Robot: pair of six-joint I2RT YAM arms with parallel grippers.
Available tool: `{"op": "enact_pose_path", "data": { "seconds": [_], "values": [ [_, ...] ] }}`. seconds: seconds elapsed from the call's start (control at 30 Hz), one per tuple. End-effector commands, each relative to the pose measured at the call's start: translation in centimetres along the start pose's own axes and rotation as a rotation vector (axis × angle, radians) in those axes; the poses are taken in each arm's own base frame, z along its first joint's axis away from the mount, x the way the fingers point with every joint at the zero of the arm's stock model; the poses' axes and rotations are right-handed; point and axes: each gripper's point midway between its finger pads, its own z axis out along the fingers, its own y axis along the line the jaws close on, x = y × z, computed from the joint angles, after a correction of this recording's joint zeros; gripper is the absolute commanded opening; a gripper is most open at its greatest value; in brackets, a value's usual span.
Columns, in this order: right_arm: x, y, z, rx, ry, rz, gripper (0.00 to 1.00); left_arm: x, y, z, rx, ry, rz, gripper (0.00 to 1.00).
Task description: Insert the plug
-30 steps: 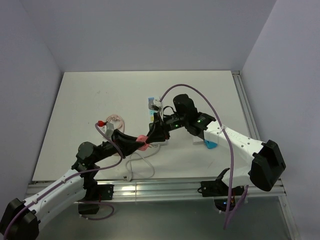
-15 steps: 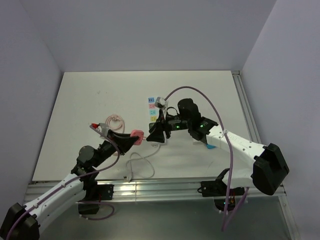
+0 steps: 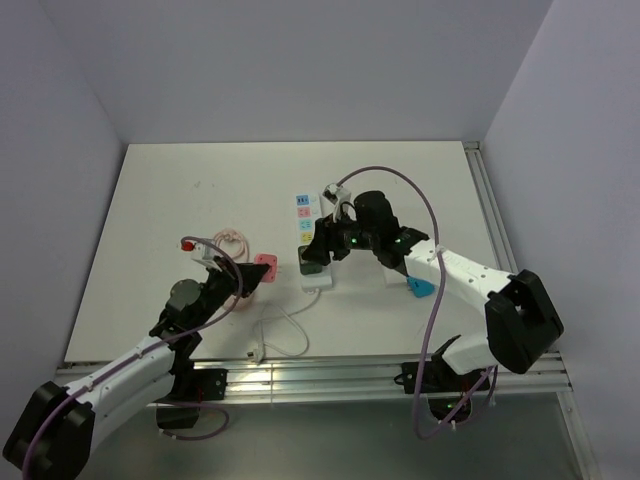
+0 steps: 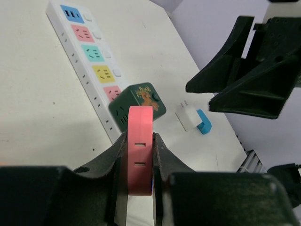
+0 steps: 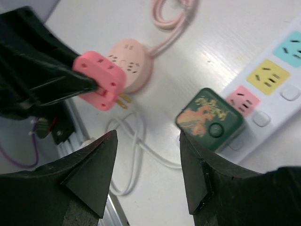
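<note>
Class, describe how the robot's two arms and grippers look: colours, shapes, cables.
The left arm and right arm have white casings with black joints, each trailed by a purple cable. The left gripper and right gripper have black, wedge-shaped fingers. Small green lights glow near the right wrist.

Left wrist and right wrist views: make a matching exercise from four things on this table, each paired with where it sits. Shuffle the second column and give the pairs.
Things
1. pink plug
2. green cube adapter
3. white-and-blue charger
4. round pink socket

Places
A. standing on the power strip
B. loose on the table, right of the strip
C. clamped in the left claw
D. on the table, a pink cable running from it

Pairs: 1-C, 2-A, 3-B, 4-D
</note>
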Motion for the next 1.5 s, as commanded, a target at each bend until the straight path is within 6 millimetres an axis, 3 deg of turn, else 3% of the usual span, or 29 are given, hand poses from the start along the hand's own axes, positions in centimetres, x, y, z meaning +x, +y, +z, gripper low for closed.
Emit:
{"op": "enact_pose_path", "data": {
  "seconds": [0.0, 0.17, 0.5, 0.63, 0.83, 1.0, 1.23, 1.47],
  "values": [
    [-1.5, -2.1, 0.5, 0.149, -0.005, 0.022, 0.64, -3.6, -1.6, 1.1, 0.019, -0.091, -0.014, 0.00],
    [-1.2, -4.6, 0.6, 0.311, 0.006, 0.038, 0.70, -3.2, -0.4, 1.6, -0.040, -0.065, -0.044, 0.00],
    [-1.5, -5.6, 2.2, 0.529, 0.068, -0.023, 0.72, -4.1, 1.3, 2.4, -0.157, -0.048, -0.055, 0.00],
    [0.2, -6.2, 4.2, 0.583, 0.140, -0.005, 0.72, -4.9, 1.0, 2.4, -0.170, -0.057, -0.053, 0.00],
    [2.1, -6.6, 5.5, 0.628, 0.208, 0.010, 0.69, -5.0, 1.2, 2.5, -0.206, -0.031, -0.057, 0.00],
    [4.0, -7.7, 4.7, 0.692, 0.233, 0.013, 0.63, -4.2, 1.1, 3.1, -0.172, -0.023, -0.091, 0.00],
    [5.0, -8.7, 3.7, 0.715, 0.238, 0.037, 0.60, -2.2, 1.7, 4.0, -0.129, 0.001, -0.153, 0.00],
    [6.0, -7.9, 3.7, 0.673, 0.260, 0.058, 0.57, -1.2, 2.6, 5.0, -0.151, 0.038, -0.139, 0.00]
  ]
}}
